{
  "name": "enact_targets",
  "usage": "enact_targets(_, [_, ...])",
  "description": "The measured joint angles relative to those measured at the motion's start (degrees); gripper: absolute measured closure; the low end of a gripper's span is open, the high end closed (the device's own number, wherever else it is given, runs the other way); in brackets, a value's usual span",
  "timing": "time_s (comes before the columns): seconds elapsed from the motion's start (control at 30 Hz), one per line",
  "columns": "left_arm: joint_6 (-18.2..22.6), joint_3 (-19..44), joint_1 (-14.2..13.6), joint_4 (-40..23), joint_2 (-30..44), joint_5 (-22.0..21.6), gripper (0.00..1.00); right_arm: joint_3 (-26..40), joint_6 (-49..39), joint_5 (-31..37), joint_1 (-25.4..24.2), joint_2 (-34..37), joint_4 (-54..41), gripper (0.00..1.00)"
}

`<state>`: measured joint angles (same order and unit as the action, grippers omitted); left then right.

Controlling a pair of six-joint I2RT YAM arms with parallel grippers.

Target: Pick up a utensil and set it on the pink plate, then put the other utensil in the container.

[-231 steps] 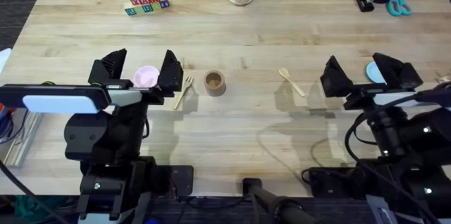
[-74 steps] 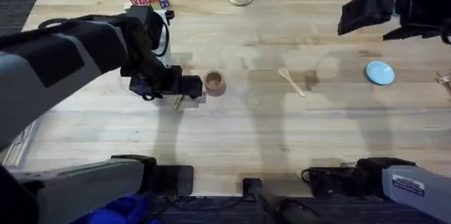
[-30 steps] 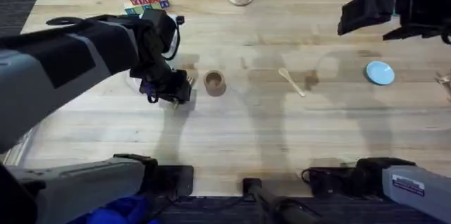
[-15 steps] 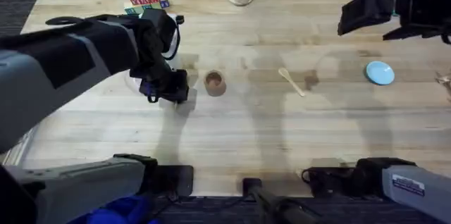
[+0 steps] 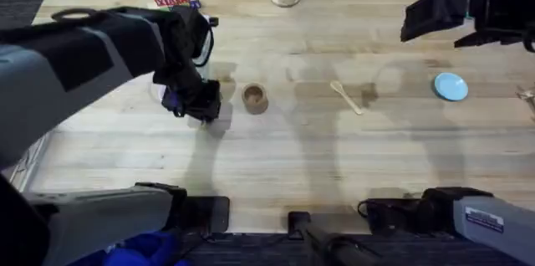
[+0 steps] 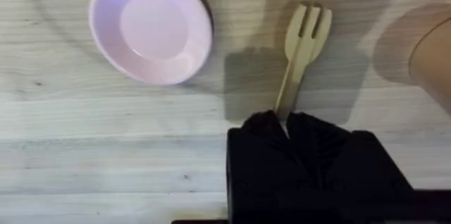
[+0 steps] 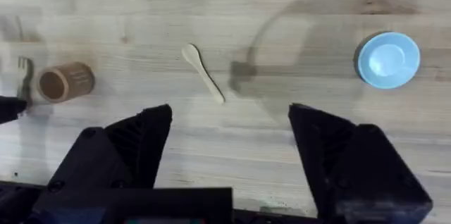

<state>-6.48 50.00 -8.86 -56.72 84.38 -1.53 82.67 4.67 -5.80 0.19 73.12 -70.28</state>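
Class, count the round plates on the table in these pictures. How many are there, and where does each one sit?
2. The pink plate lies beside the fork near the left gripper; the light blue plate sits at the table's right side, beyond the spoon.

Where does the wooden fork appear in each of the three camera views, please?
Overhead: almost wholly hidden under the left gripper, just left of the brown cup.
Left wrist: the fork lies beside the pink plate, its handle between the closed fingers.
Right wrist: tines at the left edge, beside the cup.
Shared landmark: the brown cup.
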Motion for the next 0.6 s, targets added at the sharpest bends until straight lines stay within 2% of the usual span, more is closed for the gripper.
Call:
enact_targets(0.27, [0.04,5.25,0.00,-2.26,0.00,-1.74,0.959,0.00,0.00,0.00,0.00,0.00,0.24,0.005])
enact_targets(0.47, [0.04,6.38,0.11,-2.93,0.00,-2.81,0.959,0.00,0.00,0.00,0.00,0.00,1.05,0.005])
enact_targets(0.6, [0.58,6.41,1.14,-3.11,-0.02,-3.03,0.959,0.00,0.00,0.00,0.00,0.00,1.07,0.005])
